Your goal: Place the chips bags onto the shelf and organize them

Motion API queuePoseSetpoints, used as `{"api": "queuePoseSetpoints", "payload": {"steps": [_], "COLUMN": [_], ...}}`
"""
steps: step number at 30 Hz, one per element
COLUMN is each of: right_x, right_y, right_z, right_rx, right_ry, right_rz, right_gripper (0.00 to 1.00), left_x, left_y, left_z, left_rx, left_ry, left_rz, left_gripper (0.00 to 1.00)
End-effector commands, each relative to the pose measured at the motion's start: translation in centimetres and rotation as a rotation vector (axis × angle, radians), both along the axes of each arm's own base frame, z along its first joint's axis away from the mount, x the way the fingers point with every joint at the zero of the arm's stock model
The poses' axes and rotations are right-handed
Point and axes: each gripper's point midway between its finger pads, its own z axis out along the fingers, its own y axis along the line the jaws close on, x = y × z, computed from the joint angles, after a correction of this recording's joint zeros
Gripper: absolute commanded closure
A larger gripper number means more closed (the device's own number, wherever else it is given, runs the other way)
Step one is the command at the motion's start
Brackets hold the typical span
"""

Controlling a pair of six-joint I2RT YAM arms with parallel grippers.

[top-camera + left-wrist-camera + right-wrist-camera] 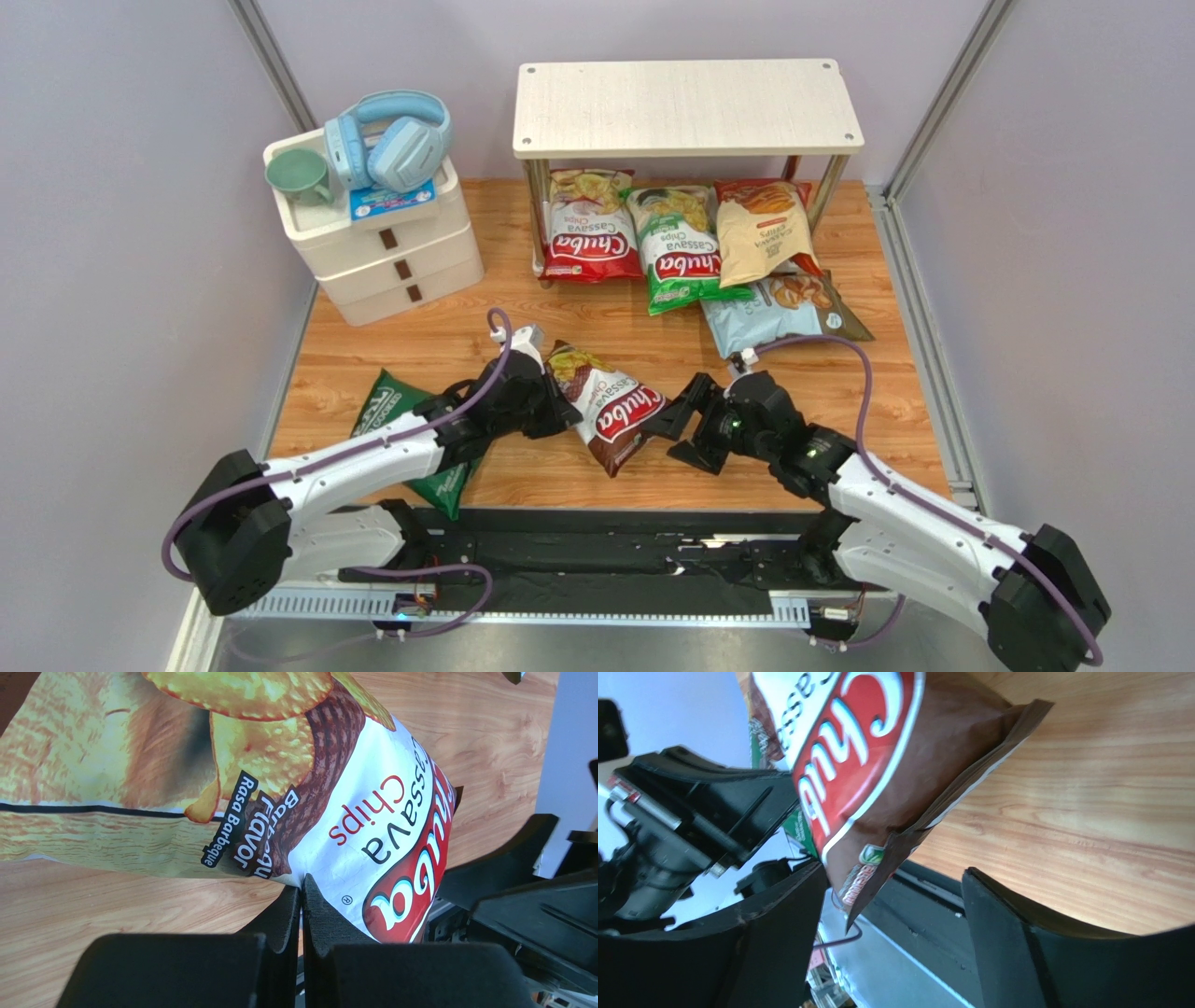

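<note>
The brown Chuba Cassava bag (617, 406) is at the table's middle front. My left gripper (561, 403) is shut on its left edge; in the left wrist view the pads (284, 913) pinch the bag's (379, 833) seam. My right gripper (683, 420) is open at the bag's right end, and the bag's (864, 763) lower corner hangs between its fingers (990, 910). The red (589, 231), green (678, 252) and cream-orange (765, 231) bags lie on the lower tier of the shelf (687, 105). The light blue bag (765, 315) lies in front of it. The dark green bag (386, 406) lies under my left arm.
A white three-drawer unit (379, 245) stands at the back left with blue headphones (393, 140) and a green cup (299, 175) on top. Grey walls close in the table on both sides.
</note>
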Motion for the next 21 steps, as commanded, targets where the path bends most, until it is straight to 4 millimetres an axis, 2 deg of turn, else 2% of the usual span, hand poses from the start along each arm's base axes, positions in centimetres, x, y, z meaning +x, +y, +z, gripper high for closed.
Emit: {"api": "queuePoseSetpoints", "payload": {"steps": [1, 3, 4, 6, 11, 12, 14, 15, 16, 19, 21], "right_x": [2.4, 2.7, 3.1, 3.4, 4.7, 4.7, 4.8, 4.5, 4.7, 4.5, 5.0], "right_y": [1.2, 1.2, 1.6, 2.1, 3.9, 4.4, 5.1, 5.5, 5.9, 6.3, 6.3], "right_z": [1.6, 1.4, 2.0, 1.4, 2.4, 1.5, 1.0, -0.1, 0.1, -0.6, -0.5], "right_rx": [0.083, 0.078, 0.107, 0.096, 0.116, 0.094, 0.102, 0.089, 0.113, 0.102, 0.082], "right_ry": [-0.103, -0.11, -0.134, -0.126, -0.186, -0.165, -0.142, -0.113, -0.116, -0.116, -0.138], "right_rz": [-0.081, -0.097, -0.099, -0.097, -0.098, -0.092, -0.084, -0.075, -0.081, -0.078, -0.103], "right_gripper": [0.21, 0.19, 0.18, 0.18, 0.18, 0.18, 0.19, 0.2, 0.22, 0.43, 0.75], "left_x": [1.0, 0.9, 0.8, 0.7, 0.4, 0.4, 0.4, 0.3, 0.3, 0.2, 0.1], "left_y": [-0.7, -0.6, -0.6, -0.7, -0.6, -0.6, -0.5, -0.5, -0.5, -0.3, -0.1], "left_z": [2.9, 2.8, 2.7, 2.7, 2.4, 2.5, 2.7, 2.6, 2.8, 2.8, 2.9], "left_rx": [-0.055, -0.058, -0.057, -0.064, -0.064, -0.067, -0.072, -0.071, -0.075, -0.068, -0.065], "left_ry": [-0.068, -0.068, -0.064, -0.066, -0.055, -0.056, -0.06, -0.061, -0.064, -0.064, -0.065], "left_rz": [0.016, 0.016, 0.015, 0.008, 0.0, 0.001, 0.003, 0.001, 0.001, 0.0, 0.001], "left_gripper": [1.0, 1.0, 1.0, 1.0, 1.0, 1.0, 1.0, 1.0, 1.0, 1.0, 1.0]}}
